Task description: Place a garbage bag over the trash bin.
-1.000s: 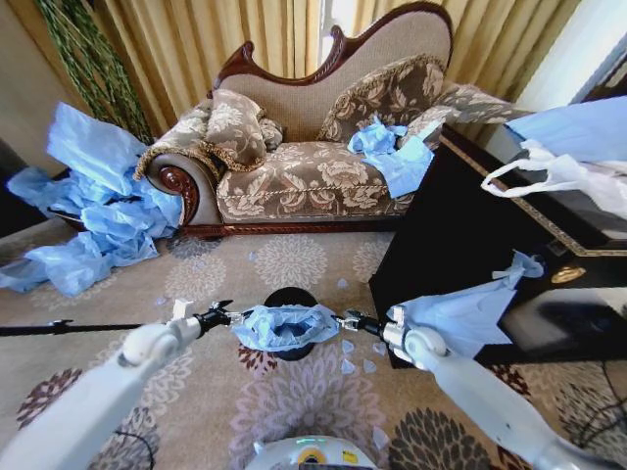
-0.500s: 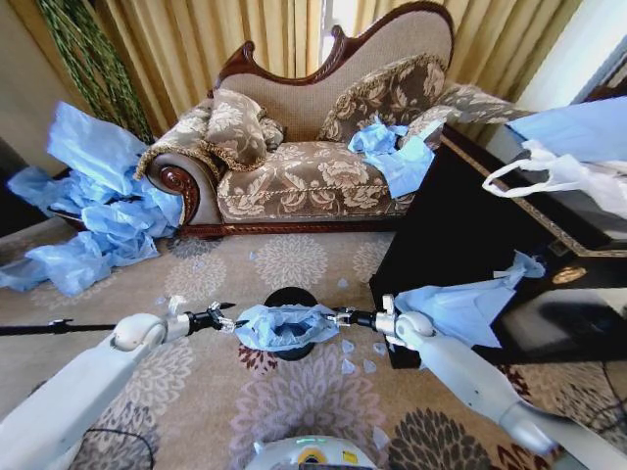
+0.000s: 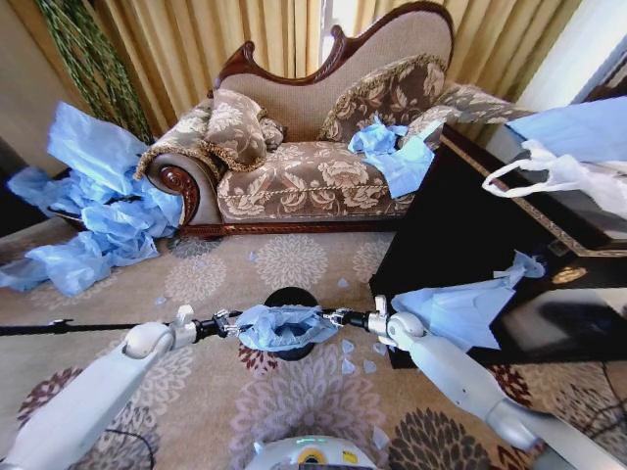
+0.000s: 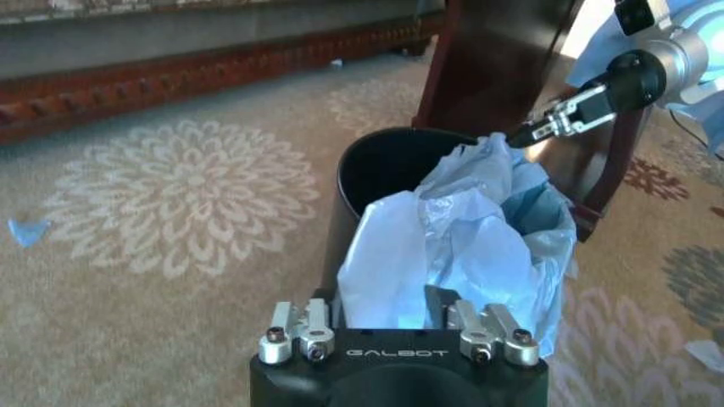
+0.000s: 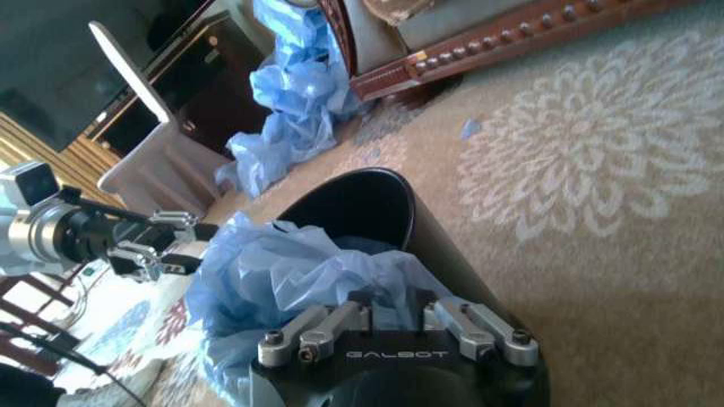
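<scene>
The light-blue garbage bag hangs bunched over the mouth of the black trash bin, which stands on the carpet just ahead of me. My left gripper is closing on the bag's left edge and my right gripper on its right edge. In the left wrist view the garbage bag sags into the bin's near side; the trash bin is open behind it, with the right gripper beyond. The right wrist view shows the garbage bag crumpled over the rim of the trash bin.
A patterned sofa stands behind the bin with blue bags on its seat. More blue bags are heaped on the floor at left. A dark cabinet at right carries a white handled bag. Blue scraps dot the carpet.
Both grippers have drawn a little closer together over the bin, and the bag between them is bunched narrower. The bin has not moved.
</scene>
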